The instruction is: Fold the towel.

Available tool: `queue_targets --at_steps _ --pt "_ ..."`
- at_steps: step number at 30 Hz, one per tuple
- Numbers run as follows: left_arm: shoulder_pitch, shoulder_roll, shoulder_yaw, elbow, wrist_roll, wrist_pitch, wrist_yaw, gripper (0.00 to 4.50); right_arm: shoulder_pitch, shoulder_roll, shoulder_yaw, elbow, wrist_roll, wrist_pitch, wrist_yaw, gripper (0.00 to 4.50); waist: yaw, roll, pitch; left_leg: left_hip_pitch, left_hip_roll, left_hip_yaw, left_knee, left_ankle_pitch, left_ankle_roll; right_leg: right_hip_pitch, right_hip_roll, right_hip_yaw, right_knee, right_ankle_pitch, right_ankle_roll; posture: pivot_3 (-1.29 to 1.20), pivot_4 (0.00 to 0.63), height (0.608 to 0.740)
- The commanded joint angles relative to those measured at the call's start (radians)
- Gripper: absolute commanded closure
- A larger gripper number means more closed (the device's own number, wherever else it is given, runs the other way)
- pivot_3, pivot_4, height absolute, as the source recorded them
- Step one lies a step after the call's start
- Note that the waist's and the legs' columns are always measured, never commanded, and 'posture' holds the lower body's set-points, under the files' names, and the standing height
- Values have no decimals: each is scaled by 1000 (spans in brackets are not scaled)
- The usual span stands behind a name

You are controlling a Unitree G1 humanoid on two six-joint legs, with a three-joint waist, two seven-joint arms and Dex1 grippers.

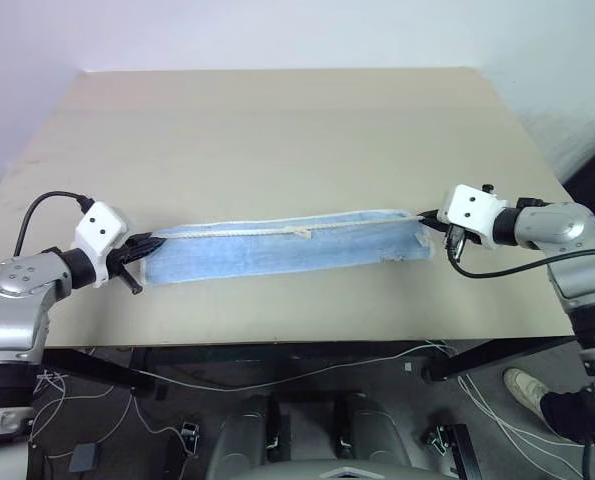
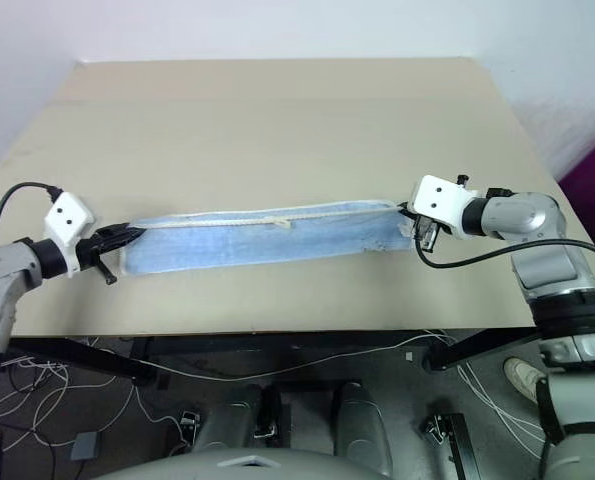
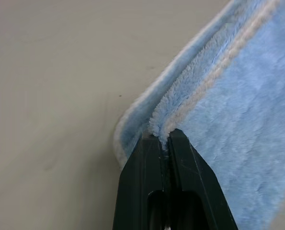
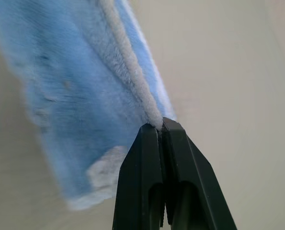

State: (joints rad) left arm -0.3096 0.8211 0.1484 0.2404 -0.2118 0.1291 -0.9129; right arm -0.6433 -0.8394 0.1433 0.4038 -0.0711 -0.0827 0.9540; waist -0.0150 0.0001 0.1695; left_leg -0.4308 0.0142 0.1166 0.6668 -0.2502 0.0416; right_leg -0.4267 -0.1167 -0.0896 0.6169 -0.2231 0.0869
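The towel (image 1: 277,250), a long light-blue cloth with white stitched edging, stretches left to right above the near part of the table (image 1: 277,130), its lower side hanging down to the tabletop. A small white loop tag (image 1: 302,232) sits on its upper edge. My left gripper (image 1: 149,246) is shut on the towel's left end, where the wrist view shows the black fingers (image 3: 147,163) pinching the doubled edge. At the right end, my right gripper (image 1: 422,217) is shut on the top edge, with its fingers (image 4: 147,158) pinched on the white seam. The towel (image 4: 85,96) hangs doubled in two layers.
The beige table has a near edge (image 1: 307,345) just below the towel. Cables (image 1: 277,380) and dark frame bars lie on the floor in front. A person's shoe (image 1: 527,385) shows at the lower right.
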Motion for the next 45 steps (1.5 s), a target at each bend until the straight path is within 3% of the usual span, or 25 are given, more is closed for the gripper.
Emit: queue_targets --at_steps 1,8,9,12,22,23,30,35,39,45 --pt "-56 -15 -39 70 49 -58 8 4500 -76 33 11 121 -42 -77 -38 4478 0 0 0 0 0 0 0 0 0 0 0 0 0 0 0 0 150 740" --pt "-119 -41 -88 189 103 -110 14 4500 -180 93 37 327 -100 -179 -95 4478 -2 0 0 0 0 1 0 0 0 0 0 0 1 0 0 0 150 740" --pt "-126 -46 -85 198 99 -110 16 4500 -189 100 34 344 -101 -184 -103 4278 -2 0 0 0 0 1 0 0 0 0 0 0 1 0 0 0 150 740" --pt "-138 -56 -72 209 84 -105 20 3767 -211 110 22 374 -102 -198 -126 3559 -1 0 0 0 0 1 0 0 0 0 0 0 1 0 0 0 150 740" --pt "-128 -66 -3 209 61 -84 121 385 -167 77 -56 255 -66 -186 -209 65 -1 0 0 0 0 1 0 1 -1 0 0 1 1 0 0 0 150 740" --pt "-121 -70 16 198 41 -81 124 59 -141 75 -79 203 -45 -164 -212 0 1 0 0 0 0 1 0 1 -1 0 0 1 1 0 0 0 150 740" --pt "-88 -60 95 211 39 -41 240 59 117 134 -230 -247 163 183 -230 0 1 0 0 0 0 0 0 1 -1 0 0 1 2 0 0 0 150 740" --pt "-125 -63 118 268 60 -156 323 59 249 231 -330 -483 323 538 -332 0 5 0 0 1 0 -1 0 -1 2 1 -1 1 3 0 0 0 150 740" --pt "-131 -102 120 196 -8 -183 273 59 316 350 -491 -645 581 871 -446 0 8 -1 -1 1 0 -3 0 -2 2 1 -3 0 3 0 0 0 150 740" --pt "-91 -139 91 72 -77 -153 152 59 355 461 -661 -761 840 1134 -601 0 3 -1 -1 1 0 -3 -1 -3 3 0 -4 1 2 0 0 0 150 740"
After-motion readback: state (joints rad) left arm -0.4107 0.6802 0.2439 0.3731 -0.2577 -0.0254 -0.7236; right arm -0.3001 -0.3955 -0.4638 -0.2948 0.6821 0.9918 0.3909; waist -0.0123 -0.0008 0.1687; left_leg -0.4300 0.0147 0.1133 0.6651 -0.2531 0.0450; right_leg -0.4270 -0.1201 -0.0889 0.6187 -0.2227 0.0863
